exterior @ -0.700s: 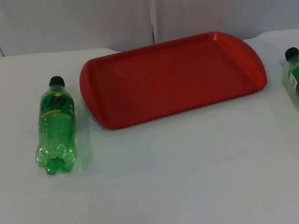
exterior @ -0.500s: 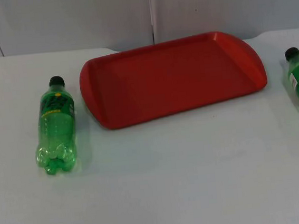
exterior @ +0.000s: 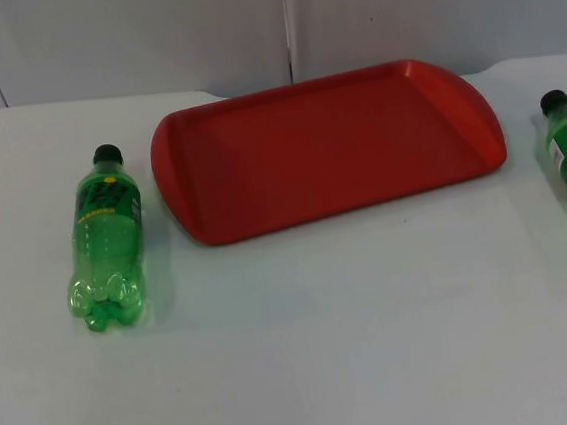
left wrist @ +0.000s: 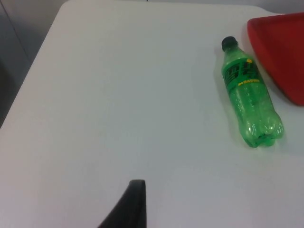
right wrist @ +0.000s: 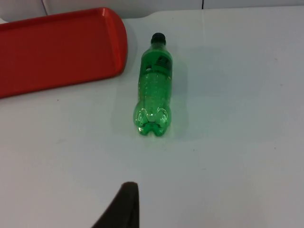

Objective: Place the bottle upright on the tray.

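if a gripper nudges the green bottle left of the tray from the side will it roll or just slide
The green bottle lies on its side on the white table, and its body is round, so a sideways nudge would probably roll it. It looks clear and empty, so likely light and easily squeezed. The red tray beside it might stop a roll that way.

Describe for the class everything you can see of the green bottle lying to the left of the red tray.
The left green bottle is clear green plastic with a black cap and a dark label with yellow print. It looks empty. It lies on its side on the white table, cap towards the wall, lobed base nearest the camera. It rests beside the red tray, apart from it, with nothing gripping it.
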{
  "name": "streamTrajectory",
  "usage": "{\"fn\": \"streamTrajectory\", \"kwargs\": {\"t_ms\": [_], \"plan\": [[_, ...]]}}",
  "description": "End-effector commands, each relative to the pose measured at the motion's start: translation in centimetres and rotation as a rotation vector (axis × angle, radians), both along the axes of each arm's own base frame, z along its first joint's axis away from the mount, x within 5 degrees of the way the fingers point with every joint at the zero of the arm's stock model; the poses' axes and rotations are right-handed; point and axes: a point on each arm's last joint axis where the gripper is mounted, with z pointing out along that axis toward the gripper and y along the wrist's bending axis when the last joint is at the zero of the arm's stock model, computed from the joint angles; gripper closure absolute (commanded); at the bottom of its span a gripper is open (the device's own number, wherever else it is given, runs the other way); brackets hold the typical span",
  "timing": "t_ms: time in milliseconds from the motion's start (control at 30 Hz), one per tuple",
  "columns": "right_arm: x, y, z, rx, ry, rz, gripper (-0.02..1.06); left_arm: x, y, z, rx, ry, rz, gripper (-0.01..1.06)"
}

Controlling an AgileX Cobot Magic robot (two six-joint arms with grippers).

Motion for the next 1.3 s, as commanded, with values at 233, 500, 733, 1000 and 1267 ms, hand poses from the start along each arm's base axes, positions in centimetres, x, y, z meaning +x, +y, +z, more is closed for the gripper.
{"fn": "streamTrajectory", "kwargs": {"t_ms": [233,500,733,1000,1267], "plan": [[0.0,0.0,0.1,-0.003,-0.012,-0.002,-0.01,0.4,0.1,0.2,0.003,0.008,0.003,0.00],[0.0,0.0,0.1,-0.003,-0.012,-0.002,-0.01,1.9,0.2,0.2,-0.005,0.060,0.002,0.00],[0.0,0.0,0.1,-0.003,-0.012,-0.002,-0.01,4.2,0.4,0.1,-0.009,0.108,0.003,0.00],[0.0,0.0,0.1,-0.003,-0.012,-0.002,-0.01,7.1,0.6,-0.3,-0.013,0.163,0.003,0.00],[0.0,0.0,0.1,-0.003,-0.012,-0.002,-0.01,10.3,0.9,-1.1,-0.018,0.213,0.005,0.00]]}}
